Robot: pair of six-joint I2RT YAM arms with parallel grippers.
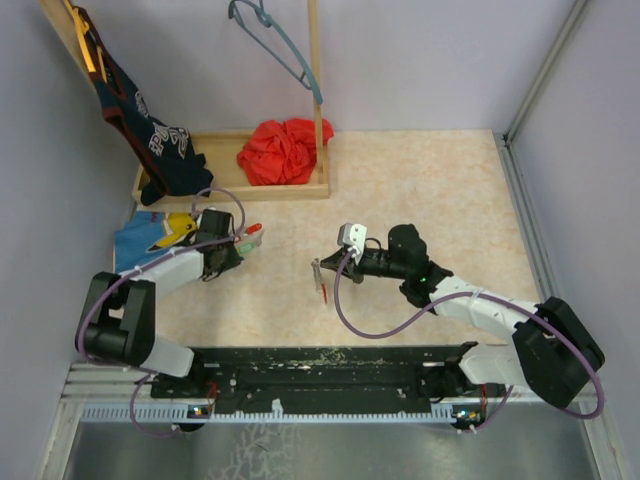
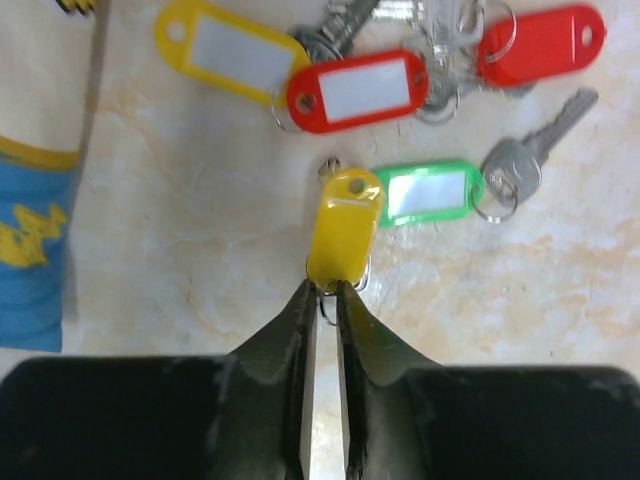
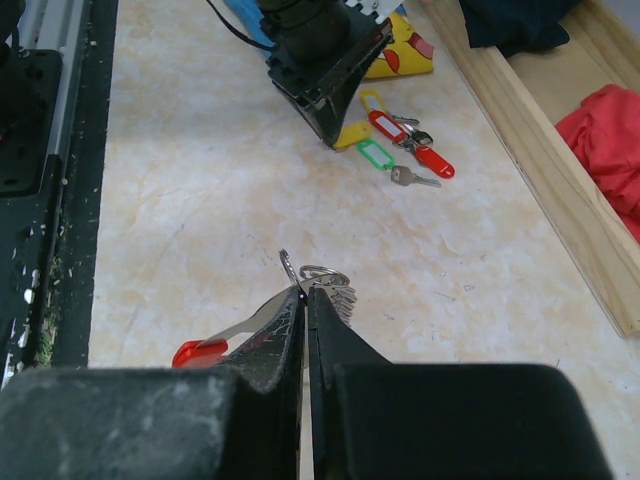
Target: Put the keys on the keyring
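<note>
yellow plastic is what the left jaws are pinching. they are almost shut on the near end of one yellow tag [image 2: 345, 228], right where its little ring sits. i cannot tell if the tag is lifted or lying on the worktop [image 1: 420, 190]. the other keys [image 2: 400, 90] lie in a small heap just past it, on the left side of the worktop, near a blue cloth [image 2: 30, 250]. a green tag [image 2: 430, 192] with a silver key [image 2: 525, 160] lies just beside the yellow one.

the right jaws are squeezed tight on the keyring [image 3: 322, 278], near the middle of the worktop. its metal loop and grey tuft poke out past the tips, and a red bit [image 3: 195, 352] shows beside them.

so the step looks like picking up the first key. none looks to be on the keyring yet. next, i think, the two arms must come together, because the tag and the keyring are well apart. the tag's little ring has to meet the loop just right, and that is fiddly.

the left wrist view shows the tag colours and the pinch up close, but no keyring. the right wrist view shows the keyring and, far off, the heap. that view and the top view both show the two arms and the gap between them.
</note>
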